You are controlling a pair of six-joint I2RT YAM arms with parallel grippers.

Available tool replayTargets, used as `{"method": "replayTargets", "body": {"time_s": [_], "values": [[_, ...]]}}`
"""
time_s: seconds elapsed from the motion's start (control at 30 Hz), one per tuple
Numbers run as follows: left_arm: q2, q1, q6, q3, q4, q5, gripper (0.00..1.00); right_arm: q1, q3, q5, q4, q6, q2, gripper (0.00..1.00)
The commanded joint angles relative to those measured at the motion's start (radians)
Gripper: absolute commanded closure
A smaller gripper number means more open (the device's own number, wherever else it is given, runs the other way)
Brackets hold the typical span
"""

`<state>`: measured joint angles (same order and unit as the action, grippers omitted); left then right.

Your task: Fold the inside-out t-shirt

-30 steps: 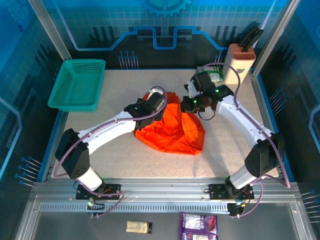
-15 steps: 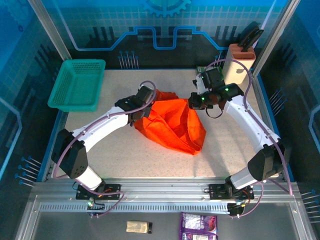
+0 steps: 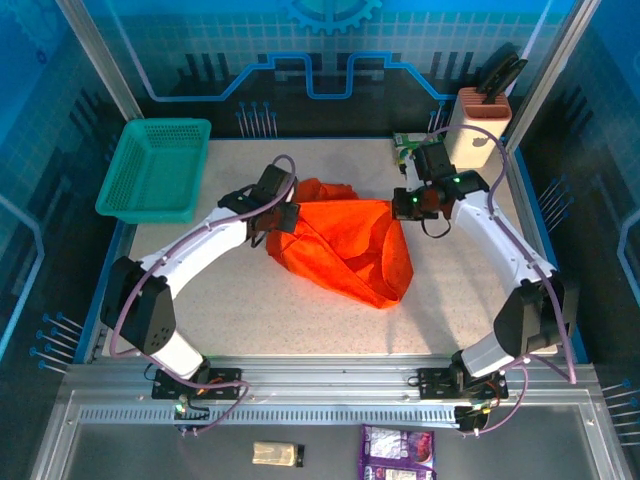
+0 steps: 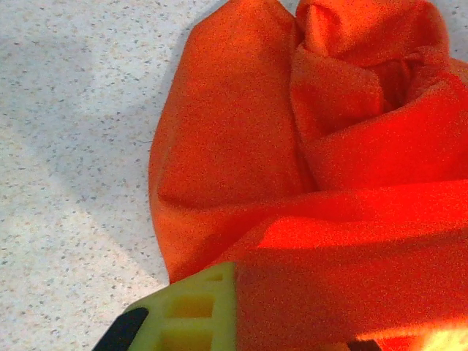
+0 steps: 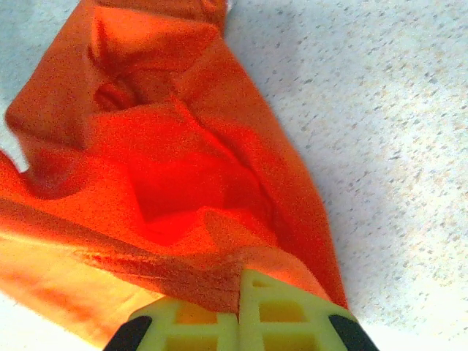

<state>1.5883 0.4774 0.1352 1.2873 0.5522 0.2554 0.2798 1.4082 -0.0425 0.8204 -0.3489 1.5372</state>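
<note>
Speckled beige tabletop (image 3: 300,320) is bare across the near half, between the arm bases: open passage. There is another bare strip between the teal mesh plastic basket (image 3: 150,170) in the far-left corner and the white left arm (image 3: 200,250). Mid-table is blocked by the bunched orange-red cloth t-shirt (image 3: 350,250), stretched between both arms. Far-right corner is crowded: cream box with brown top (image 3: 478,125), green packet (image 3: 408,146), and white right arm (image 3: 490,235) near the right wall.

A pale beige speckled tabletop (image 3: 250,320) sits inside blue-lit translucent wall panels printed with circuit lines (image 3: 200,50), framed by slanted silver aluminium posts (image 3: 100,60). A silver metal rail (image 3: 320,375) edges the near side.
</note>
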Motion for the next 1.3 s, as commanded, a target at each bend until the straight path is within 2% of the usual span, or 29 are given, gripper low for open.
{"method": "replayTargets", "body": {"time_s": [0.0,0.1,0.23,0.37,0.43,0.5,0.57,0.67,0.77,0.87,0.97,1.07,1.13,1.2,1.27], "values": [[-0.024,-0.083,0.018,0.086,0.006,-0.09,1.0,-0.062,0.064,0.088,-0.041,0.038,0.067,1.0],[0.009,-0.155,0.044,0.201,-0.024,-0.233,1.0,-0.091,0.187,0.054,-0.076,0.054,0.138,1.0],[0.107,-0.228,0.044,0.487,-0.043,-0.418,1.0,-0.106,0.573,0.04,-0.013,0.078,0.269,1.0],[0.181,-0.261,0.021,0.859,0.024,-0.493,1.0,-0.105,1.081,-0.01,0.112,0.09,0.389,1.0],[0.173,-0.267,0.014,0.965,0.037,-0.507,1.0,-0.105,1.177,-0.033,0.108,0.084,0.383,1.0],[0.121,-0.269,0.006,0.97,0.016,-0.519,1.0,-0.105,1.127,-0.051,0.061,0.075,0.317,1.0],[0.027,-0.269,-0.007,0.85,-0.035,-0.55,1.0,-0.106,0.936,-0.086,-0.038,0.068,0.19,1.0],[-0.153,-0.267,-0.005,0.528,-0.146,-0.591,1.0,-0.104,0.569,-0.131,-0.198,0.044,-0.003,1.0],[-0.306,-0.265,0.024,0.202,-0.215,-0.641,1.0,-0.103,0.299,-0.151,-0.234,0.029,-0.125,1.0],[-0.398,-0.245,0.049,-0.085,-0.221,-0.654,1.0,-0.096,0.115,-0.187,-0.197,0.019,-0.162,1.0],[-0.426,-0.192,0.05,-0.281,-0.216,-0.646,0.98,-0.075,-0.004,-0.241,-0.163,0.012,-0.152,1.0],[-0.416,-0.12,0.003,-0.38,-0.191,-0.641,0.86,-0.035,-0.088,-0.265,-0.149,0.01,-0.134,1.0],[-0.405,-0.063,-0.021,-0.385,-0.168,-0.605,0.76,-0.004,-0.123,-0.268,-0.14,0.015,-0.122,1.0],[-0.392,-0.009,-0.039,-0.363,-0.162,-0.581,0.58,0.026,-0.146,-0.269,-0.128,0.018,-0.112,1.0],[-0.367,0.041,-0.05,-0.324,-0.164,-0.549,0.49,0.054,-0.156,-0.267,-0.124,0.013,-0.106,1.0]]}}
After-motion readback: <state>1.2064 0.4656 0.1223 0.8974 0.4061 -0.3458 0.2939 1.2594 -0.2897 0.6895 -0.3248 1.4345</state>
